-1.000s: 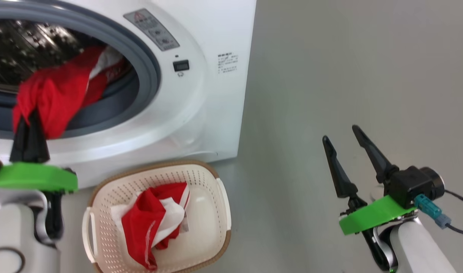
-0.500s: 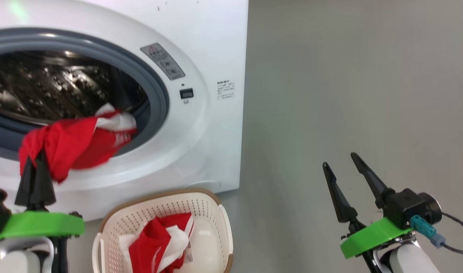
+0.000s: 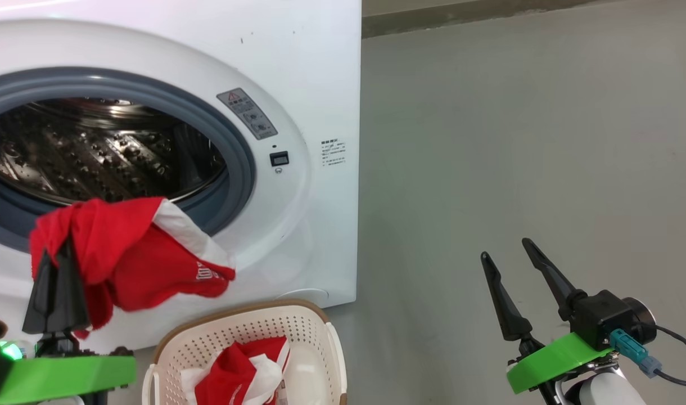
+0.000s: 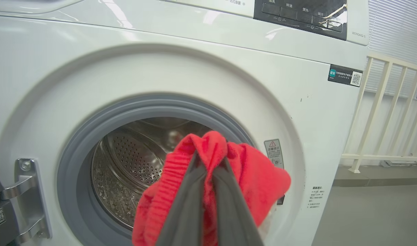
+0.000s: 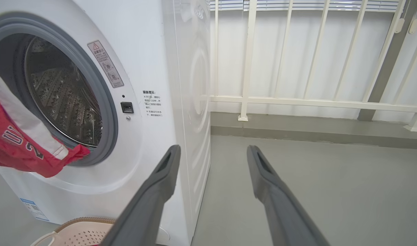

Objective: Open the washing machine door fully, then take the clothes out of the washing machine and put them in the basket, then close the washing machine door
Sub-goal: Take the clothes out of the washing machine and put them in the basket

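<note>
Now in the middle of the unloading step. Grips a red garment (image 3: 140, 253) in the left gripper (image 3: 56, 259), fingers pinched tight on a bunched fold near its top. Carries it clear of the drum (image 3: 95, 152), in front of the lower part of the grey rubber ring (image 3: 239, 152) of the washing machine (image 3: 320, 84), with the white-striped loose end drooping to the right, above and just left of the basket (image 3: 298, 332). Holds the right gripper (image 3: 505, 249) well off to the side over bare floor (image 3: 517, 140), jaws spread wide, nothing between them. Counts one red-and-white piece (image 3: 230, 371) already in the basket, set on the floor close to the machine's front. Finds no more cloth in the visible part of the drum.

Probably calls next for swinging the left arm right and down until the cloth hangs over the basket's middle, then parting the fingers to drop it. Needs care with the trailing hem: could catch on the brown rim instead of falling inside. Leaves, most likely, only closing the washing machine door.
</note>
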Tool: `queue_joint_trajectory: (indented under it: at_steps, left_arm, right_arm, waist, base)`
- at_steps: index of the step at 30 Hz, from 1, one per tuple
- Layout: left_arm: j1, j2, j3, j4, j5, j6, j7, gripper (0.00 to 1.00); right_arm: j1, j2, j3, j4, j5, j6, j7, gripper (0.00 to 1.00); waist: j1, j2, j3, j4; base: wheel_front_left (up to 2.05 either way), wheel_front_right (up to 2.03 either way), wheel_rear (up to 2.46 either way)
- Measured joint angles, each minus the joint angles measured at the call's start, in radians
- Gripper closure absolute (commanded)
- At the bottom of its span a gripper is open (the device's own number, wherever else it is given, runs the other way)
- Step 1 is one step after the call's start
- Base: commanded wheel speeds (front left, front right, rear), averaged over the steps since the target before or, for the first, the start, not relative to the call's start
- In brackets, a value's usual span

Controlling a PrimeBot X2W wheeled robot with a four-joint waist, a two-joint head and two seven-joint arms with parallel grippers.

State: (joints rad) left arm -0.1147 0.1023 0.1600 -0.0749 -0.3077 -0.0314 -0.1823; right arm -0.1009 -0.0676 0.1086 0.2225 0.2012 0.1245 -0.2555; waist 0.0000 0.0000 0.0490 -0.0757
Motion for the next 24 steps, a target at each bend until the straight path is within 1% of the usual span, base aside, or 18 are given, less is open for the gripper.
queue_joint_trajectory:
  at_steps: [5,7,10,17,22,24]
  left_arm:
    - [0.031,-0.013,-0.027,-0.053,-0.001,0.014,0.033,1.0]
    - [0.039,-0.025,-0.041,-0.046,-0.003,0.015,0.039,1.0]
    - [0.038,-0.027,-0.066,-0.014,-0.011,0.015,0.038,1.0]
    - [0.025,-0.036,-0.09,0.159,-0.039,0.012,0.0,1.0]
    - [-0.046,-0.038,-0.088,0.327,-0.064,-0.013,-0.03,1.0]
    - [-0.08,-0.037,-0.091,0.395,-0.063,-0.014,-0.032,1.0]
  right_arm:
    - [0.0,0.002,-0.004,-0.007,0.0,0.0,0.0,0.0]
    - [0.0,0.005,-0.003,-0.011,0.0,0.0,0.0,0.0]
    - [-0.002,0.007,-0.003,-0.015,0.0,0.0,0.0,0.0]
    - [-0.012,0.01,-0.004,-0.017,0.001,0.0,0.0,0.0]
    - [-0.051,0.011,-0.004,-0.026,0.001,0.0,0.0,0.0]
    - [-0.059,0.011,-0.004,-0.029,0.001,0.0,0.0,0.0]
  waist:
    - [0.0,0.0,0.015,0.003]
    - [0.0,0.0,0.026,0.003]
    - [0.0,0.0,0.048,0.003]
    - [0.0,0.0,0.111,-0.004]
    - [0.0,0.0,0.163,-0.012]
    - [0.0,0.0,0.183,-0.016]
  base:
    - [0.0,0.0,0.0]
    - [0.0,0.0,0.0]
    - [0.0,0.0,0.0]
    - [0.0,0.0,0.0]
    - [0.0,0.0,0.0]
    - [0.0,0.0,0.0]
